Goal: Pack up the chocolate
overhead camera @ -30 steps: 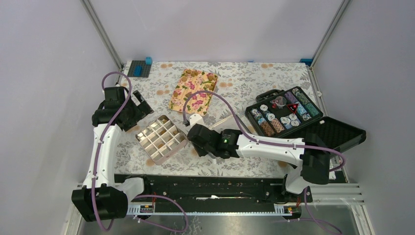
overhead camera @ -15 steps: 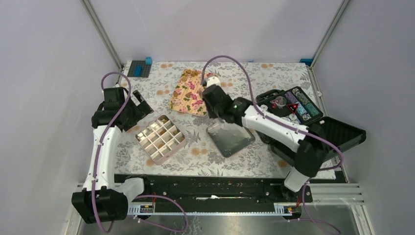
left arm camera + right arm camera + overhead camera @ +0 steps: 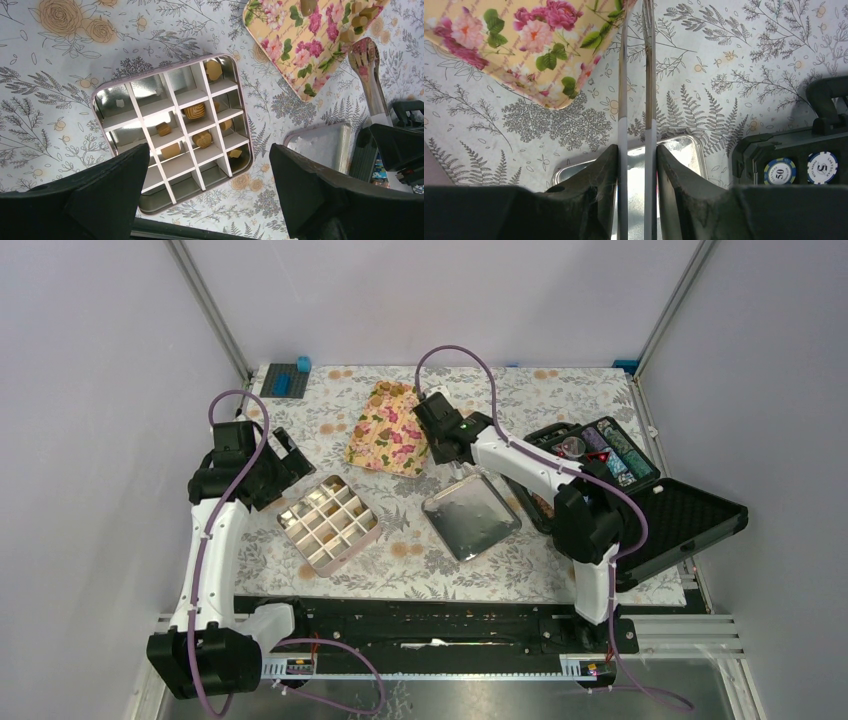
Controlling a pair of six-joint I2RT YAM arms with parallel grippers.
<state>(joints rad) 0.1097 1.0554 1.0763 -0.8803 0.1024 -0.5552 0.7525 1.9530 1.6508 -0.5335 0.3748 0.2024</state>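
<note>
Several golden-brown chocolate lumps (image 3: 195,111) sit in cells of the white-divided tin (image 3: 150,75), and more chocolate (image 3: 359,21) lies on the flowered tray (image 3: 300,55). My left gripper (image 3: 208,160) hangs open above the tin (image 3: 328,525), at its left side in the top view, holding nothing. My right gripper (image 3: 636,150) is shut on metal tongs (image 3: 622,100), one arm against each finger. The tongs (image 3: 370,65) reach to the right edge of the tray (image 3: 524,45). In the top view, the right gripper (image 3: 440,445) hovers just right of the tray (image 3: 385,430).
The tin's silver lid (image 3: 470,517) lies upside down between the tin and the open black case of poker chips (image 3: 590,465). Its foam-lined lid (image 3: 685,515) spreads to the right. Blue blocks (image 3: 290,375) sit at the back left corner.
My right arm swung from the front centre, beside the tin, back to the tray's right edge, uncovering the silver lid. The left arm stayed still.
</note>
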